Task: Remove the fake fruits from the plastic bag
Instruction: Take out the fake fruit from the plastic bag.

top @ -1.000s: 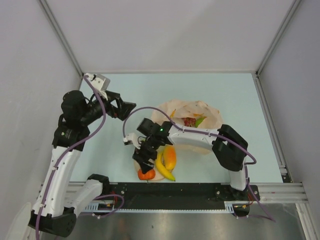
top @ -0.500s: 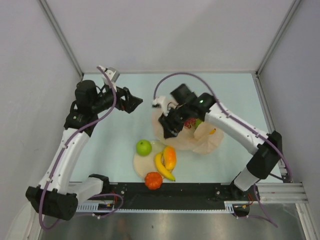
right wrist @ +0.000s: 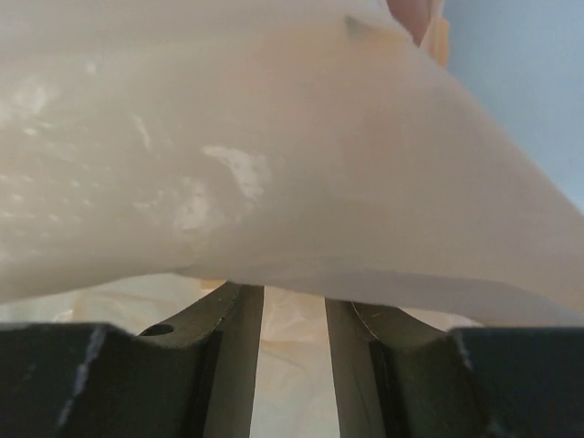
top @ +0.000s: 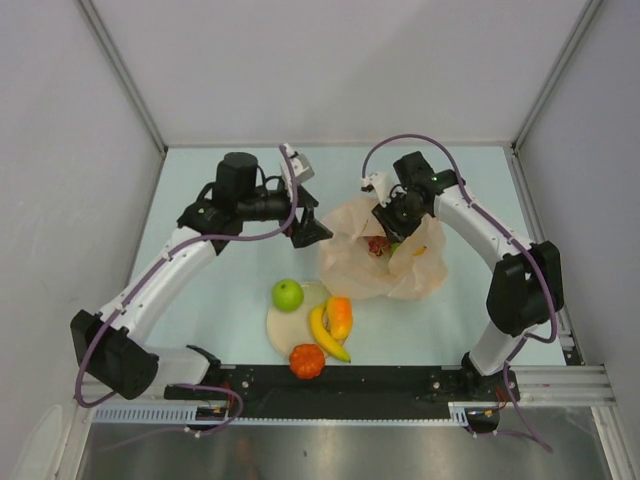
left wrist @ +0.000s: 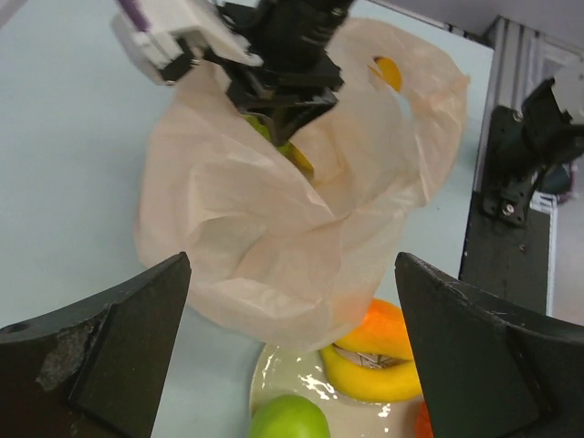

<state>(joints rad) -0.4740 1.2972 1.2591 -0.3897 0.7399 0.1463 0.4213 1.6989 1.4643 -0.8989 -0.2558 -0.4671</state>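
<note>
The peach-pink plastic bag (top: 365, 268) lies crumpled right of centre. Dark red grapes (top: 378, 245) and a green fruit (top: 400, 243) show in its mouth. My right gripper (top: 392, 222) dips into that mouth. In the right wrist view its fingers (right wrist: 233, 347) stand a narrow gap apart, with the tips hidden behind bag film. My left gripper (top: 312, 232) is wide open and empty at the bag's left edge. From the left wrist the bag (left wrist: 274, 228) fills the middle. On the plate (top: 283, 330) lie a green apple (top: 288, 294), a banana (top: 328, 336) and a mango (top: 341, 315). A tomato-like piece (top: 307, 361) sits at its near rim.
The black rail (top: 400, 380) with the arm bases runs along the near edge, just in front of the plate. Grey walls close in the pale blue table (top: 220, 300) at the left, back and right.
My right arm swung from the plate, where the green apple now lies, up into the bag mouth, and its jaws narrowed. My left arm moved right to the bag's left edge, still open.
</note>
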